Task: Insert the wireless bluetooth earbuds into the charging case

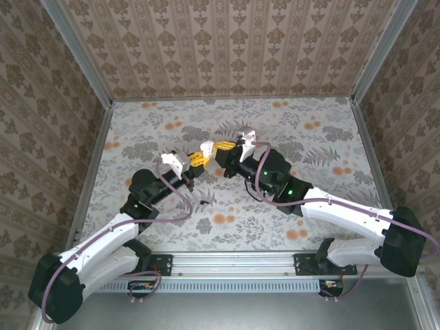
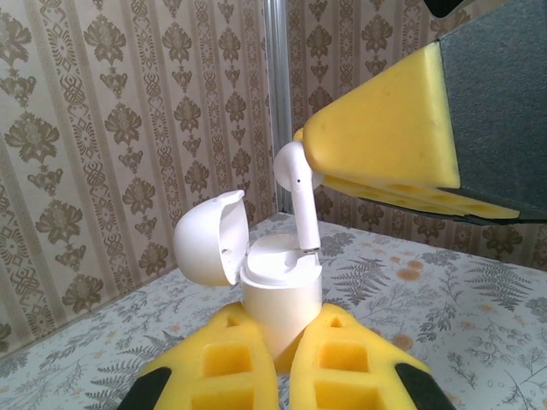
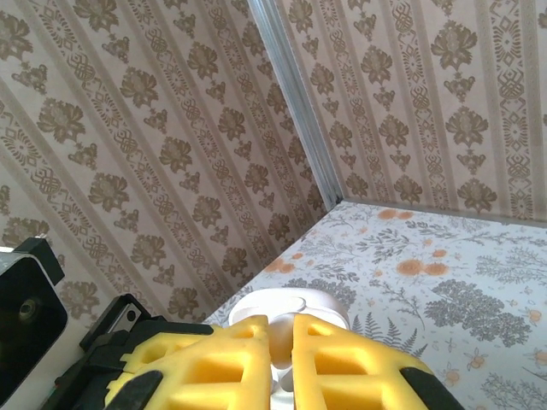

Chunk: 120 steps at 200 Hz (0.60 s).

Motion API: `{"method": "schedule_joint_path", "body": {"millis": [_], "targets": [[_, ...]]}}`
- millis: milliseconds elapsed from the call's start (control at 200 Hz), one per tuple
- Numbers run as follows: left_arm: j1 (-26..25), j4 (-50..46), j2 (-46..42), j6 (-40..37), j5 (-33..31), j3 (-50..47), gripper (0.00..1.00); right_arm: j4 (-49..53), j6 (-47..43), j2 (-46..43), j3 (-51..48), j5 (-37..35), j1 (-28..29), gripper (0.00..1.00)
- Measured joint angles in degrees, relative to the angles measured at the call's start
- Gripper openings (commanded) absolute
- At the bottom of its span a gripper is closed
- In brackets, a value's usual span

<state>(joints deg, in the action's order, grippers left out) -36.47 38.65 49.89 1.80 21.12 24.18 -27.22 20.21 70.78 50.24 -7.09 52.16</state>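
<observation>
Nearest, left gripper (image 2: 286, 329) clamped on the lower body of the charging case (image 2: 280, 286). Case upright, lid (image 2: 208, 239) swung open to the left. Just above, the earbud (image 2: 299, 192), white here, hangs stem-down with its long axis close to vertical. Stem tip at the case's top face, right of centre; seated in a well or not, cannot tell. Beyond, right gripper (image 2: 318, 171) pinches the earbud's head from upper right. Next move likely the right gripper opening to release the earbud.
</observation>
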Motion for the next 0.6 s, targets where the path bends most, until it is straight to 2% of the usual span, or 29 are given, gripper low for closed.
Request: {"method": "schedule_joint_path", "body": {"millis": [600], "targets": [[-0.26, -0.33, 0.0, 0.11, -0.66, 0.46, 0.0, 1.29, -2.62, 0.59, 0.04, -1.09, 0.61, 0.11]]}}
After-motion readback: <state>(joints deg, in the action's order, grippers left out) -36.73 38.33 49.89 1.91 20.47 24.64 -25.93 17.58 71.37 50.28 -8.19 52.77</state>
